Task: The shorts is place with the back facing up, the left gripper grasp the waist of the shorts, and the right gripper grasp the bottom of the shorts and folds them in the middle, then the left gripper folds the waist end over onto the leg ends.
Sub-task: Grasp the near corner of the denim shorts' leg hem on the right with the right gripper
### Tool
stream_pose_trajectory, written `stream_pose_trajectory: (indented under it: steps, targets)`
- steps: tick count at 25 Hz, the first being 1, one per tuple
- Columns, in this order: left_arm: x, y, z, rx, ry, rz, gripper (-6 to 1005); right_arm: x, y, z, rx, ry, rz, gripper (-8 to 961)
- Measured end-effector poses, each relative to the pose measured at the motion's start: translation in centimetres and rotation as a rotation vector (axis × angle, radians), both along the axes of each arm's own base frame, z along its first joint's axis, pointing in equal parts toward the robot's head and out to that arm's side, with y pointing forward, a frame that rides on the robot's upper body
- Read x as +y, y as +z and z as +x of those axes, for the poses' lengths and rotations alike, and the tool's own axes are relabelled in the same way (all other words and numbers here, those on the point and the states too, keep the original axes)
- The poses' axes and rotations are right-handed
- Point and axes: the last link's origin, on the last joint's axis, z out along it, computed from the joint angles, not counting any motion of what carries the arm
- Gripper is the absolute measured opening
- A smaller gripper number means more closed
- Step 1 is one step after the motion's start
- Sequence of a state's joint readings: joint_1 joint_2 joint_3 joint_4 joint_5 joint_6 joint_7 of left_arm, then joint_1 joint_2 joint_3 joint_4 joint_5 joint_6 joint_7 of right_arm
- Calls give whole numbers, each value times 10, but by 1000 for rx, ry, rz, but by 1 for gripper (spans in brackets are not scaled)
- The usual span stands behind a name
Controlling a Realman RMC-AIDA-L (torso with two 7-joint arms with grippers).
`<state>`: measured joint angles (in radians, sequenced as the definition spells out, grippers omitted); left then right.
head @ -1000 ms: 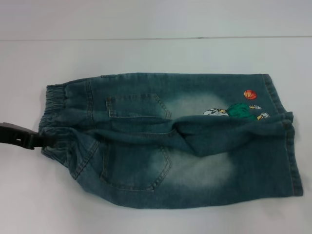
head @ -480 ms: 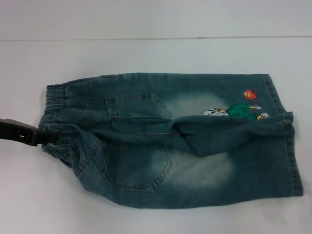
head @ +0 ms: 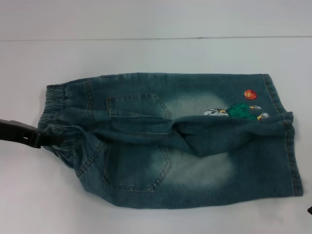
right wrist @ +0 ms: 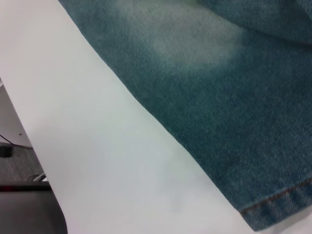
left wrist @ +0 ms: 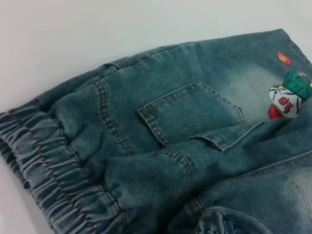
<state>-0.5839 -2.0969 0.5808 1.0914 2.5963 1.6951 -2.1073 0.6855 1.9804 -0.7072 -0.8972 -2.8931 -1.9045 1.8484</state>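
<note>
At the left edge of the head view, your working tool meets the garment.

Left gripper: you see its black body reaching in from the left, its tip pressed together on the elastic waist, which bunches and lifts where it is pinched.

Waist: the gathered band runs along the left end of the garment; in the left wrist view its ruched stitching fills the near corner, and that arm's own fingers do not show there.

Shorts: faded blue denim, lying flat on the table with the waist to your left and the leg hems to your right; the cloth is doubled along its length, with a raised crease running through the middle.

Back pockets: one lies on the far half, another on the near half.

Printed patch: a green and white figure with an orange ball above it, near the right-hand hem.

Right gripper: only a dark sliver shows at the lower right edge; you cannot tell how its fingers stand. Its wrist camera looks down on the near hem and the table.

Table: white, bearing the shorts.
</note>
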Motion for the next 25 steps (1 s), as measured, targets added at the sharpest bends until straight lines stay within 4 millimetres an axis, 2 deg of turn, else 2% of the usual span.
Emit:
stream_pose_trajectory:
  steps: [9, 25]
  targets:
    - [2, 2, 0, 2, 7, 9, 32, 1, -1, 0, -19, -3, -2, 942]
    - [1, 1, -3, 2, 16, 14, 32, 6, -17, -2, -27, 1, -40, 942]
